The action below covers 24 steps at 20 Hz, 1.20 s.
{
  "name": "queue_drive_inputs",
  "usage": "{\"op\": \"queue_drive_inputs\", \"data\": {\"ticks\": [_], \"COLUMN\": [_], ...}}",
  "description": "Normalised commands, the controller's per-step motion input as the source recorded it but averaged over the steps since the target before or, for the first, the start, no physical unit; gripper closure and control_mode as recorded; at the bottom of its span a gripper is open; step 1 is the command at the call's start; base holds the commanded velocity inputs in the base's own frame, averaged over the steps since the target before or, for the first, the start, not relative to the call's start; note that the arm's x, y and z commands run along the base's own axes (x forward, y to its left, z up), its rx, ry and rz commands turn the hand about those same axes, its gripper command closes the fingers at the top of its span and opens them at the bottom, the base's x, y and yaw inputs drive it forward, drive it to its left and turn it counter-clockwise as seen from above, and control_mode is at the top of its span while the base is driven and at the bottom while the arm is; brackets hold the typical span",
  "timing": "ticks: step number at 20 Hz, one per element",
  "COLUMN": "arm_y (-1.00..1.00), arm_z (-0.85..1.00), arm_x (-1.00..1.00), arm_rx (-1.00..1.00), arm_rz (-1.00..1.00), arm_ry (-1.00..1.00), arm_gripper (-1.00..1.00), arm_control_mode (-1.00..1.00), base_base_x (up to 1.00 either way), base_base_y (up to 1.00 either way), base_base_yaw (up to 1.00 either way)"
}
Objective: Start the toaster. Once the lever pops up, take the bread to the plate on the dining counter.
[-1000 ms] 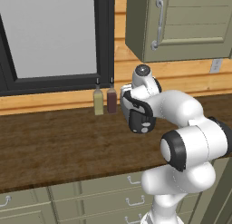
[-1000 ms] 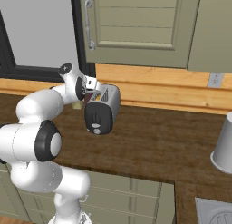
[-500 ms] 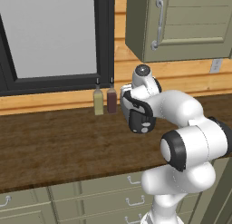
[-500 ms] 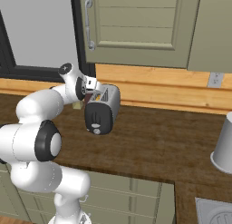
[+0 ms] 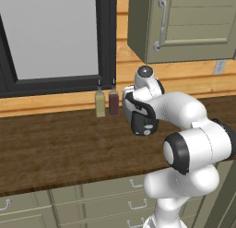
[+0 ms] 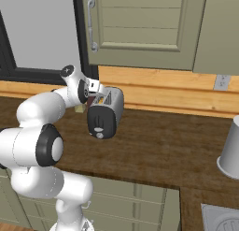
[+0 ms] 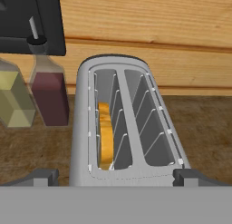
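The gripper (image 7: 115, 177) hangs wide open over the toaster (image 7: 124, 123), holding nothing. The toaster's long axis runs near to far, black panel nearest; the bread (image 7: 105, 137) stands edgewise in the left slot (two bottles (image 7: 31, 96) beyond-left).

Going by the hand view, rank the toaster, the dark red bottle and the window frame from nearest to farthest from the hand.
1. Toaster, directly under the open hand.
2. Dark red bottle, behind the toaster to the left.
3. Window frame, on the wall above the bottles.
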Motion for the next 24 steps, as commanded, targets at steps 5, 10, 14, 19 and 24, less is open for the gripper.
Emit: {"op": "queue_drive_inputs", "data": {"ticks": [5, 10, 14, 19, 24], "arm_y": [0.0, 0.0, 0.0, 0.0, 0.0], "arm_z": [0.0, 0.0, 0.0, 0.0, 0.0], "arm_x": [0.0, 0.0, 0.0, 0.0, 0.0], "arm_rx": [0.0, 0.0, 0.0, 0.0, 0.0], "arm_rz": [0.0, 0.0, 0.0, 0.0, 0.0], "arm_ry": [0.0, 0.0, 0.0, 0.0, 0.0], "arm_gripper": [-1.0, -1.0, -1.0, -1.0, -1.0], "arm_control_mode": [-1.0, -1.0, -1.0, -1.0, -1.0], "base_base_x": [0.0, 0.0, 0.0, 0.0, 0.0], "base_base_y": [0.0, 0.0, 0.0, 0.0, 0.0], "base_base_yaw": [0.0, 0.0, 0.0, 0.0, 0.0]}}
